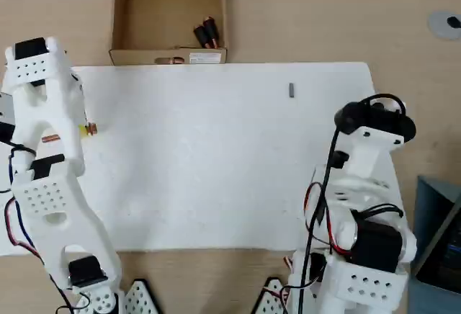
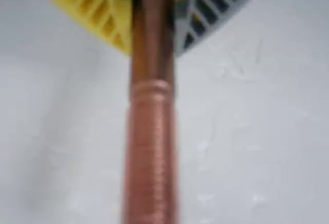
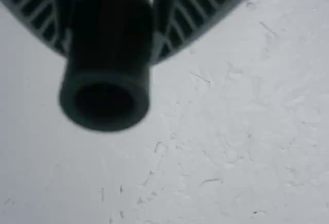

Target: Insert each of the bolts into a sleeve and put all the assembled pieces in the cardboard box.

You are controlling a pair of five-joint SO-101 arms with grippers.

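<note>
My left gripper (image 2: pixel 152 34) is shut on a copper bolt (image 2: pixel 151 147), its yellow and grey fingers clamping the bolt's upper end just above the white mat. In the high view this gripper (image 1: pixel 81 131) is at the mat's left edge, with the bolt (image 1: pixel 50 139) showing beside it. My right gripper (image 3: pixel 110 29) is shut on a black sleeve (image 3: pixel 107 88), whose open end faces the camera. A small grey piece lies on the mat at the back right. The cardboard box (image 1: pixel 122 26) holds two assembled pieces (image 1: pixel 207 34). A copper piece (image 1: pixel 171 60) lies at the box's front wall.
The white mat (image 1: pixel 216 163) covers most of the table between the arms. The right arm (image 1: pixel 371 123) stands over the mat's right edge. A blue-grey object (image 1: pixel 439 235) sits at the far right, and a grey disc (image 1: pixel 445 24) at the back right.
</note>
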